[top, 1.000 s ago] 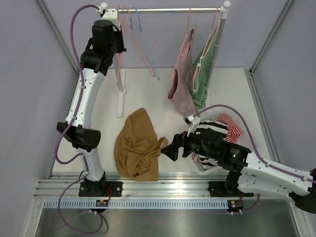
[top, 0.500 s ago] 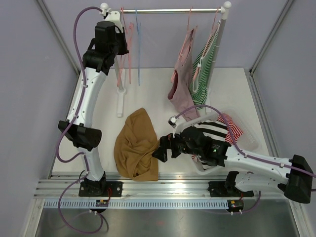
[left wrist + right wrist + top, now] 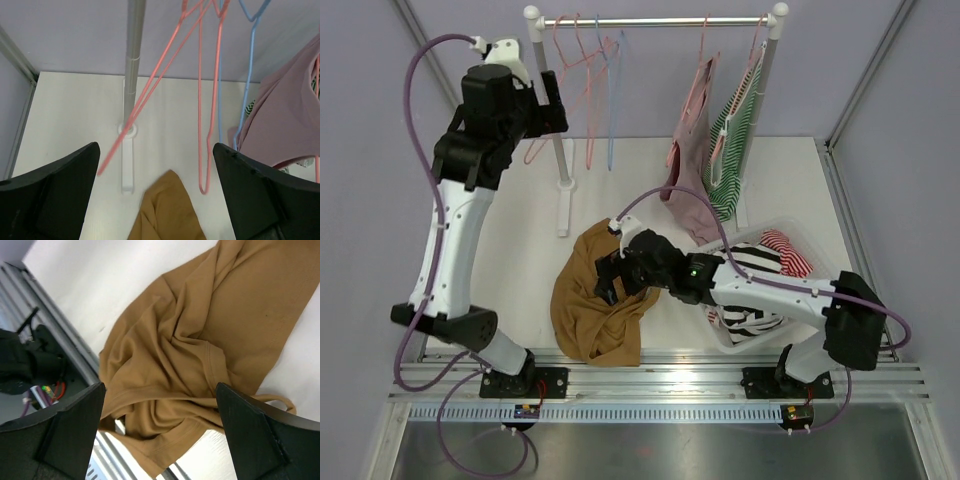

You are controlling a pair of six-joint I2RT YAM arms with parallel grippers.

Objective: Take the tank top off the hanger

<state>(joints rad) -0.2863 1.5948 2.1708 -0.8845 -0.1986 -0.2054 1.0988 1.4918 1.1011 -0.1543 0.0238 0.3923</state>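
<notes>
One tan tank top (image 3: 595, 295) lies crumpled on the tabletop (image 3: 520, 260), clear of the bare pink hanger (image 3: 200, 100), so I judge removal done. Left gripper (image 3: 155, 146) and right gripper (image 3: 160, 385) gape empty, the right just above it.

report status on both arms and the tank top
Left fingers open, empty, up by thin pink hangers. Right fingers open above crumpled mustard-brown fabric tank top, lying off-hanger on white table. Nothing in the way.

You worked on a white table (image 3: 520, 250) closed in by pale lavender walls (image 3: 650, 80), with grey metal posts (image 3: 425, 45) slanting up from its back corners. A ribbed aluminium rail (image 3: 650, 380) ran along its near edge. The light was even and the shadows soft.
</notes>
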